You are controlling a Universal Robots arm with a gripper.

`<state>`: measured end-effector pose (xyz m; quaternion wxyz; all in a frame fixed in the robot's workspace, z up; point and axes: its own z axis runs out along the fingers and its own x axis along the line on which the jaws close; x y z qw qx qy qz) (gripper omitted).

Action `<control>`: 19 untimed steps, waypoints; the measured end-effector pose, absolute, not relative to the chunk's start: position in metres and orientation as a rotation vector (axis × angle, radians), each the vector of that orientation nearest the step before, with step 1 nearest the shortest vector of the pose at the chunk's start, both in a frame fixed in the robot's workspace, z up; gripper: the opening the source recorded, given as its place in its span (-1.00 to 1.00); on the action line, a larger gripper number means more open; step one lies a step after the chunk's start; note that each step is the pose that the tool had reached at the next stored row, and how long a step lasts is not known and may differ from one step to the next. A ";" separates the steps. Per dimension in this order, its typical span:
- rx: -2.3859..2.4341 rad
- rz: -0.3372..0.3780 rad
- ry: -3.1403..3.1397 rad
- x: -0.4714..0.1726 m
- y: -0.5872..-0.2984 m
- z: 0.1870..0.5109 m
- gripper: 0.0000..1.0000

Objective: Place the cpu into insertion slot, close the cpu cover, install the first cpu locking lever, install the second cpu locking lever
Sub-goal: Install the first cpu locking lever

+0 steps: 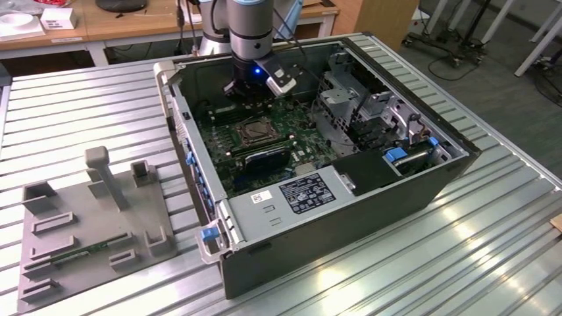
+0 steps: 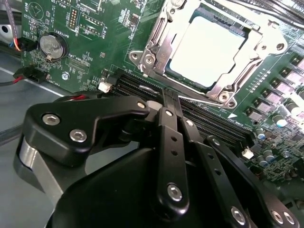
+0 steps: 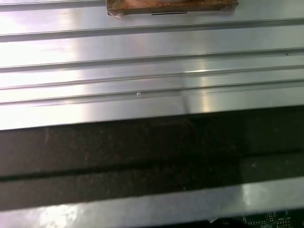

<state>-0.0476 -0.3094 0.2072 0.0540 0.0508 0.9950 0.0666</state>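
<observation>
Your gripper (image 2: 170,97) is hanging low inside the open computer case (image 1: 457,158) with its fingers (image 2: 167,123) pressed together and holding nothing, because the cpu (image 2: 213,47) is already lying flat in its socket with the cpu cover (image 2: 156,52) framing it.
</observation>
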 end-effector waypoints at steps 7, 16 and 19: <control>0.156 0.241 3.021 -0.048 -0.310 0.209 -0.79; 0.155 0.245 3.015 -0.050 -0.311 0.209 -0.79; 0.155 0.245 3.011 -0.051 -0.312 0.208 -0.79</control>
